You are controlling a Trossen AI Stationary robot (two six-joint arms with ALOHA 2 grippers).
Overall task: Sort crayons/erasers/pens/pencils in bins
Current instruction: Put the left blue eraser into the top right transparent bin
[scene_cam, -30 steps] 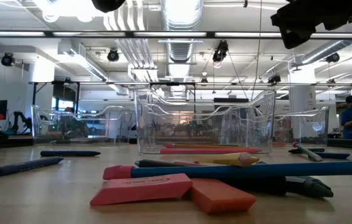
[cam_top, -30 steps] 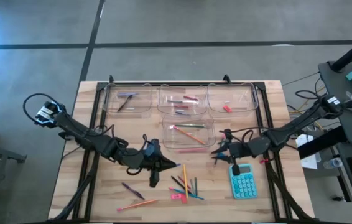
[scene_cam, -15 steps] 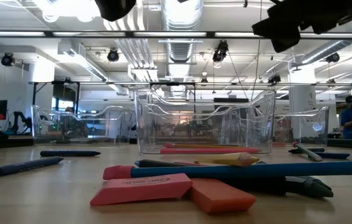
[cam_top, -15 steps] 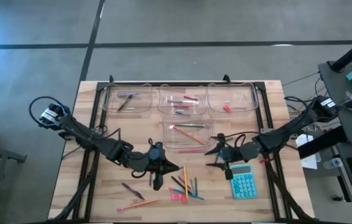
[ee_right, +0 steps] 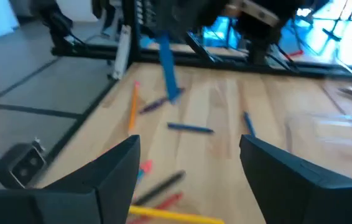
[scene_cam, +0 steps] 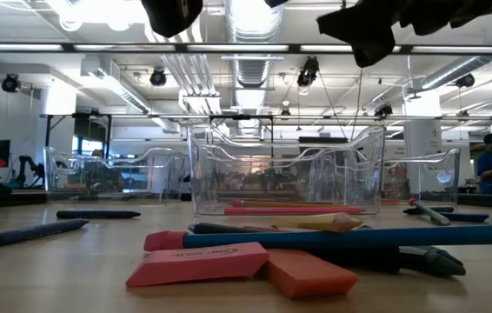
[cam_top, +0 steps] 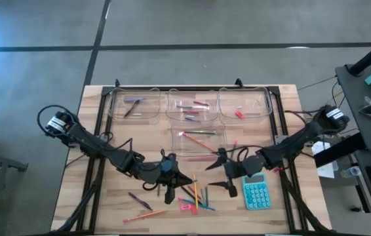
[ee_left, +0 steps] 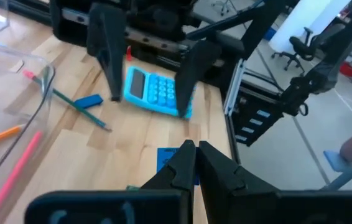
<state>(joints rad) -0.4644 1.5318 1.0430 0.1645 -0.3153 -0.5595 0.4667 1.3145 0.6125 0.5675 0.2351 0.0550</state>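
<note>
My left gripper (cam_top: 171,185) hangs over the near middle of the table, shut on a blue stick (ee_right: 168,68). My right gripper (cam_top: 222,173) stands wide open just right of it, level, nothing between its fingers (ee_right: 117,177). Between and below them a pile of pencils, pens and crayons (cam_top: 195,196) lies flat on the wood, with a pink eraser (cam_top: 185,208) at its near side. Three clear bins (cam_top: 133,105) (cam_top: 193,105) (cam_top: 243,103) line the far edge; a fourth bin (cam_top: 198,139) sits before the middle one. My left gripper pinches the blue stick's upper end (ee_left: 166,158) between its two shut fingers. In the right wrist view the stick hangs below the fingers, a little tilted, its lower end (ee_right: 174,94) clear of the table.
A teal calculator (cam_top: 256,191) lies right of the pile, under my right arm. Loose sticks lie near the left front (cam_top: 139,200) (cam_top: 145,214). In the low view two erasers (scene_cam: 198,263) (scene_cam: 311,274) and a long blue stick (scene_cam: 359,236) lie nearest the front edge.
My right gripper has moved toward the table's left, over the right side of the pile, and has opened wide. My left gripper has shifted a little toward the near right with the blue stick, still shut.
</note>
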